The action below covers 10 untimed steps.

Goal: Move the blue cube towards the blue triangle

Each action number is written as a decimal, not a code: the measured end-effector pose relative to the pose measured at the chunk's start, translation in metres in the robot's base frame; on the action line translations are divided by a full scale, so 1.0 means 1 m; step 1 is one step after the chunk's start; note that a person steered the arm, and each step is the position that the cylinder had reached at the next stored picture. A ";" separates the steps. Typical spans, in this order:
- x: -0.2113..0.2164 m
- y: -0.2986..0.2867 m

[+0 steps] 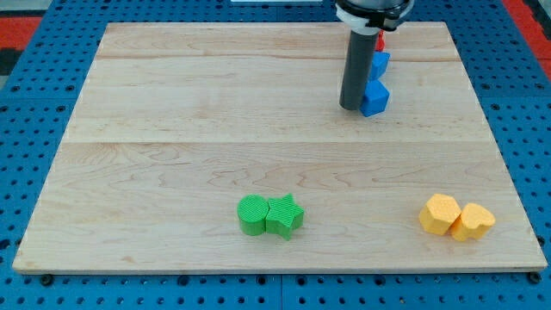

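My tip (351, 107) is the lower end of a dark rod at the view's upper right. It touches the left side of a blue block (375, 97), which looks like the blue cube. Just above that one lies a second blue block (380, 63), partly hidden by the rod; it may be the blue triangle. The two blue blocks are almost touching. A red block (380, 40) peeks out above them, mostly hidden by the rod.
A green cylinder (252, 214) and a green star (285, 215) sit together at the bottom middle. Two yellow blocks (440, 213) (473, 221) sit together at the bottom right. The wooden board (172, 129) lies on a blue perforated table.
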State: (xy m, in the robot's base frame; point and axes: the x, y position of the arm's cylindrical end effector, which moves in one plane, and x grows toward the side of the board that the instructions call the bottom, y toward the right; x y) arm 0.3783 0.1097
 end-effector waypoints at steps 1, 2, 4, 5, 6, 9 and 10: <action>0.000 0.007; 0.008 0.009; 0.016 0.031; 0.018 0.037; 0.026 0.045; 0.025 0.051; 0.020 0.051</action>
